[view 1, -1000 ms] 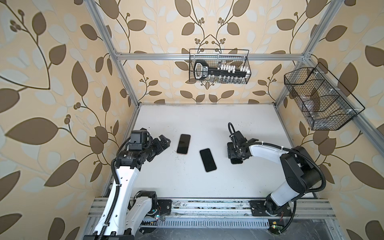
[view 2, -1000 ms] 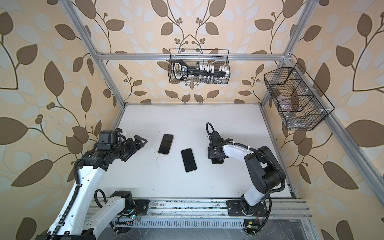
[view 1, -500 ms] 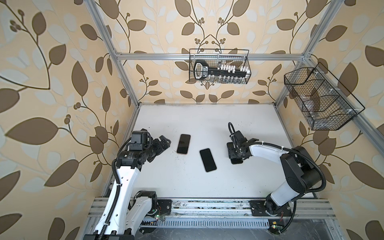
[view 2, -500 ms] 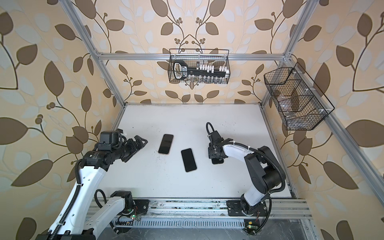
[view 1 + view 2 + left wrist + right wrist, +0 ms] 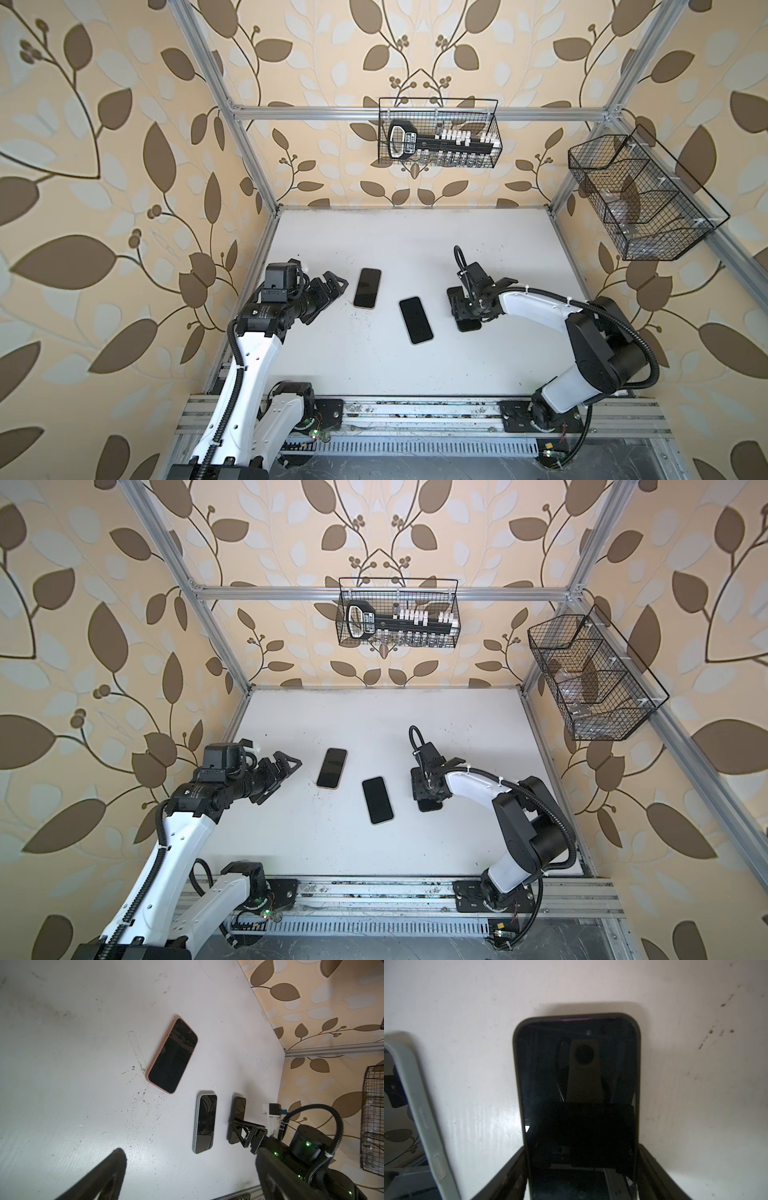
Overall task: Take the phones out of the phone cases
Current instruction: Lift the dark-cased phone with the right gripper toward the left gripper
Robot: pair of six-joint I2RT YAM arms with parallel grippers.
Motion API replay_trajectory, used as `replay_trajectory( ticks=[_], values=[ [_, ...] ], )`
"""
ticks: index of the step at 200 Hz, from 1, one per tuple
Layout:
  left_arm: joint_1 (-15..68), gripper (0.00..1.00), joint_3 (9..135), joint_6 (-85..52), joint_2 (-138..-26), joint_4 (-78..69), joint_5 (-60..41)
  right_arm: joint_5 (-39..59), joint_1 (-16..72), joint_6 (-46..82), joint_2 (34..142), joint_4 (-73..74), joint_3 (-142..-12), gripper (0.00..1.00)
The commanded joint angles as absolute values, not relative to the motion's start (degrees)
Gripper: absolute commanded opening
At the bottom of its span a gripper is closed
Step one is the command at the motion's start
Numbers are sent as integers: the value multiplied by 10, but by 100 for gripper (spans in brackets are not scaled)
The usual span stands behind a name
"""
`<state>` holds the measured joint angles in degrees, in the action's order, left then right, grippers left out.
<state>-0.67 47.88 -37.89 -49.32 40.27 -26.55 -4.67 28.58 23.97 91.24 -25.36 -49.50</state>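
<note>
Three phones lie screen-up on the white table (image 5: 374, 374) in both top views. A pink phone (image 5: 367, 287) is to the left, a grey phone (image 5: 416, 320) is in the middle, and a black phone (image 5: 469, 326), still in its case, is to the right. The left gripper (image 5: 334, 293) hovers just left of the pink phone, jaws spread wide, holding and touching nothing. The right gripper (image 5: 463, 309) points down over the black phone and hides most of it.

From the left wrist, the pink phone (image 5: 172, 1056) lies at a slant, with the grey phone (image 5: 204, 1124) beyond it and the black phone (image 5: 239, 1105) farther on. The right gripper (image 5: 241, 1128) stands on that last phone. One left finger (image 5: 108, 1169) shows above bare table.

From the right wrist, the black phone (image 5: 577, 1068) lies flat on the table. The gripper's fingers (image 5: 512, 1167) sit against its two long sides, one on each, clamped on the case. The grey phone (image 5: 415, 1105) lies just beside it, not touching.
</note>
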Motion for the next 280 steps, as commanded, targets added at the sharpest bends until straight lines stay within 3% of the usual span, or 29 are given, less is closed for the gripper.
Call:
replay_trajectory(
  ticks=[1, 34, 112, 171, 243, 280],
  values=[
    [0, 97, 465, -400, -498, 346, -321, -34, 294, 238, 894, -260, -510, 60],
    [31, 94, 448, -432, -513, 289, -322, -18, 299, 240, 887, -256, -518, 60],
    [237, 93, 470, -481, -656, 144, -205, 3, 351, 252, 849, -288, -583, 60],
    [287, 93, 510, -504, -724, 90, -193, 15, 412, 266, 836, -306, -636, 60],
    [309, 81, 503, -533, -749, 41, -185, 39, 442, 277, 839, -294, -662, 60],
    [322, 69, 490, -550, -757, 3, -185, 49, 446, 282, 838, -282, -665, 59]
  ],
)
